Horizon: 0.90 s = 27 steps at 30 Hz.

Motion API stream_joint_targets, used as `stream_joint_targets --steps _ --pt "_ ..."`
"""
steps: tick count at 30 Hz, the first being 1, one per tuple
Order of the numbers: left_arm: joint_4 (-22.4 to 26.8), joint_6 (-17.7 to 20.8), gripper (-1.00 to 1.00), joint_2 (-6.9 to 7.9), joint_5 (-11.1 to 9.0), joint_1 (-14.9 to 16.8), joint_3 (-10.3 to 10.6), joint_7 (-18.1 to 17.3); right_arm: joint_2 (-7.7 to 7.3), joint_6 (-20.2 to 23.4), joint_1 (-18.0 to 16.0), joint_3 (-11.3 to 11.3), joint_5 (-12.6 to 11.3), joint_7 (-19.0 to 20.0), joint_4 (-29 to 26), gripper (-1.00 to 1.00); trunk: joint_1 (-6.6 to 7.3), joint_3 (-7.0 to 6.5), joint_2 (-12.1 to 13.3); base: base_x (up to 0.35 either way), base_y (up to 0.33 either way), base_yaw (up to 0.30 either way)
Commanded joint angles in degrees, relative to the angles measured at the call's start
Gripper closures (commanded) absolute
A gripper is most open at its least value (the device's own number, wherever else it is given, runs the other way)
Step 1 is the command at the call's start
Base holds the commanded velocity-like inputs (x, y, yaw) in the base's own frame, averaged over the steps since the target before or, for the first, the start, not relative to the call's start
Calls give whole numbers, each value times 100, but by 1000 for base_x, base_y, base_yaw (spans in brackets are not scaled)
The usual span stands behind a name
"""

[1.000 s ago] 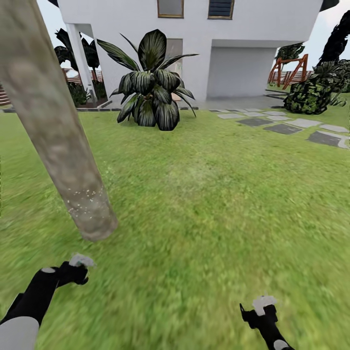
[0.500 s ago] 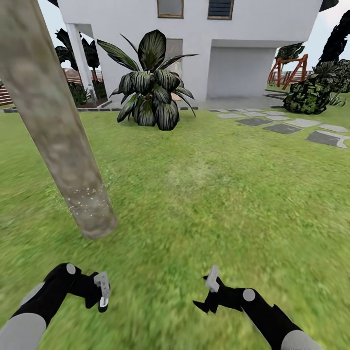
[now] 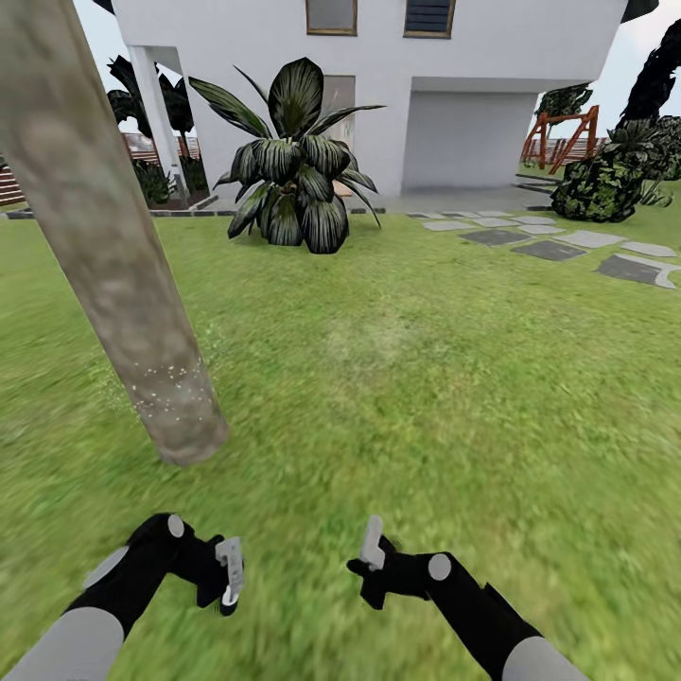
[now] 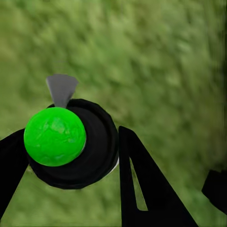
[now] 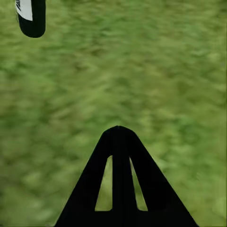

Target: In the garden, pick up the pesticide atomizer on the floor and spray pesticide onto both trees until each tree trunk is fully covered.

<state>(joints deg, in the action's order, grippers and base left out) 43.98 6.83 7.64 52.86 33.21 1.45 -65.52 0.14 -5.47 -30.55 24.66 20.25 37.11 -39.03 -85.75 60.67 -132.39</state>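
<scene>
A thick pale mottled tree trunk [image 3: 104,236] leans up at the left of the head view, a little ahead of my left gripper [image 3: 227,572]. White pesticide specks [image 3: 165,378] dot a band near its base. In the left wrist view the pesticide atomizer [image 4: 71,142], a black round body with a bright green ball on top and a grey nozzle, sits between the fingers [image 4: 142,189] of my left gripper [image 4: 71,146], which is shut on it. My right gripper [image 3: 371,549] hangs low over the grass, and in its own wrist view the right gripper [image 5: 118,130] is shut on nothing.
Green lawn [image 3: 426,378] spreads ahead. A big dark-leaved plant [image 3: 298,161] stands before the white house [image 3: 473,95]. Grey stepping slabs [image 3: 549,248], a round bush [image 3: 605,184] and a red wooden frame [image 3: 567,137] lie at the far right.
Both arms have swung inward toward the middle of the head view. The left gripper dropped lower and moved right, while the right gripper moved left and rose slightly. The trunk has not moved.
</scene>
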Motion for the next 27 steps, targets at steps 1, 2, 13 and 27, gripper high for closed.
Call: stream_joint_targets --steps 1,2,13,27 --pt "11 58 100 -52 2 9 18 -25 20 -49 -3 -5 69 126 -4 100 1 5 -2 0 0 0" --pt "13 55 100 -106 4 14 24 -28 33 -50 -5 -5 72 292 -6 100 1 5 -2 0 0 0" --pt "-10 -270 100 -549 -27 19 784 -34 62 -51 -247 -5 67 1060 -8 100 1 5 -2 0 0 0" --pt "-12 -499 100 -957 10 19 855 -67 164 -68 -249 -5 56 1061 -106 100 1 5 -2 0 0 0"
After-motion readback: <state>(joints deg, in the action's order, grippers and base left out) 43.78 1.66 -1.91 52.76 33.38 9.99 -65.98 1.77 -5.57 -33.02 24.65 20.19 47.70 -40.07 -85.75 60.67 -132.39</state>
